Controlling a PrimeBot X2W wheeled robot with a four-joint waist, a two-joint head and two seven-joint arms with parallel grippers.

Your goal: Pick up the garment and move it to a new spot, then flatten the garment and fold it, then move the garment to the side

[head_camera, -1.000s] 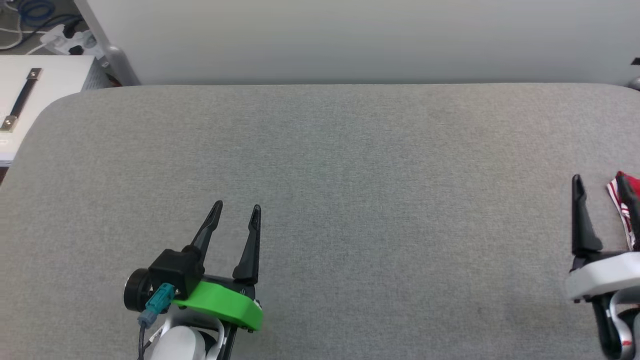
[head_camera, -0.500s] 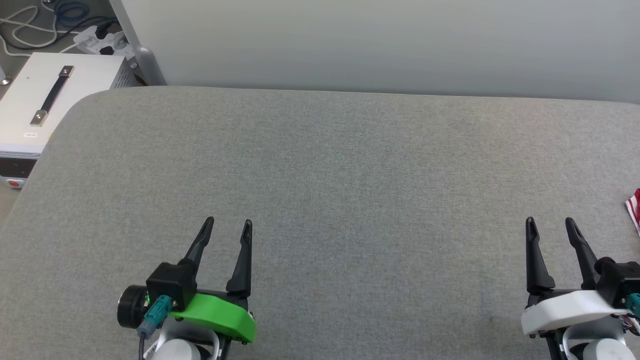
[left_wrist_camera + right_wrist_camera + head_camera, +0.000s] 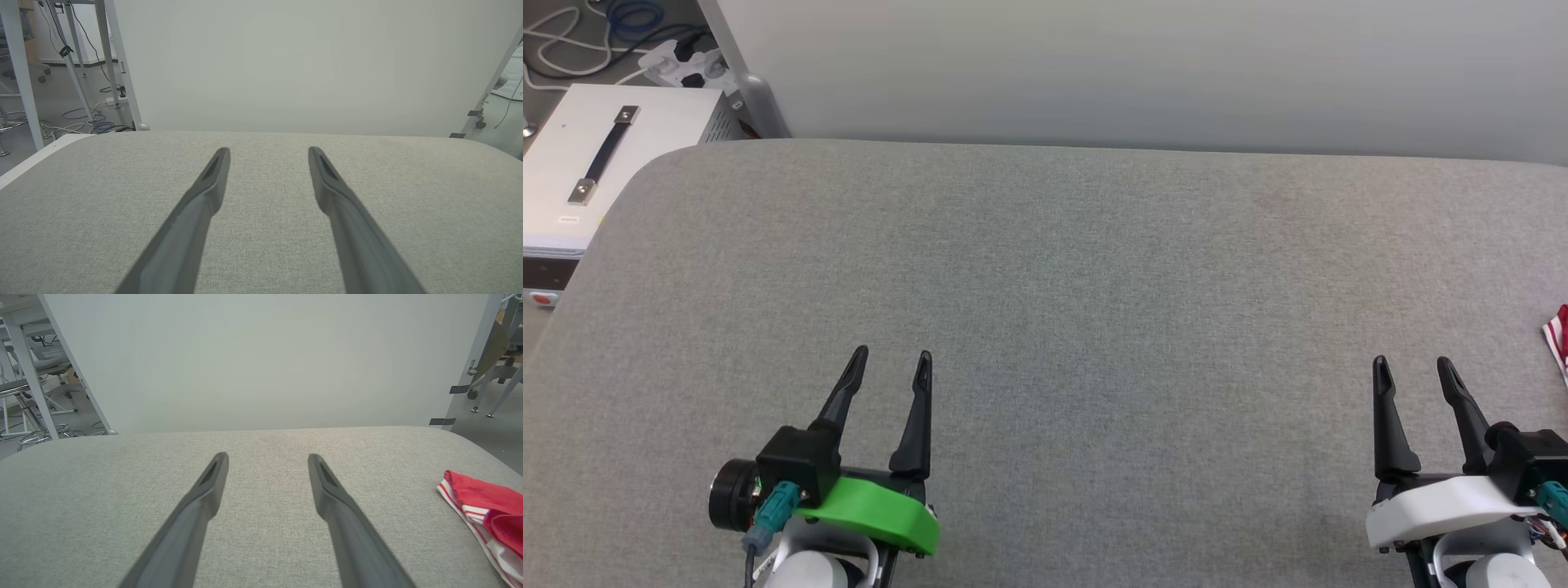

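The garment [image 3: 486, 508], red cloth with red-and-white striped trim, lies at the right edge of the grey table; in the head view a small corner of the garment [image 3: 1558, 336] peeks in at the right border. My right gripper [image 3: 1413, 364] stands open to its left, well apart from it, with nothing between its fingers [image 3: 196, 510]. At the lower left my left gripper [image 3: 889, 356] is open and empty too, over bare fabric, and the left wrist view has the left gripper [image 3: 269, 152] pointing toward the far table edge.
The grey fabric-covered table [image 3: 1045, 269] spans the view, with a pale wall panel [image 3: 1143, 65] behind its far edge. A white box with a black handle [image 3: 596, 155] stands off the table's left corner, cables and a power strip [image 3: 678, 61] beyond it.
The camera has swung left over the second, so the whole picture shifted. My right gripper has drawn away from the garment, which it stood against before. Both grippers stay open.
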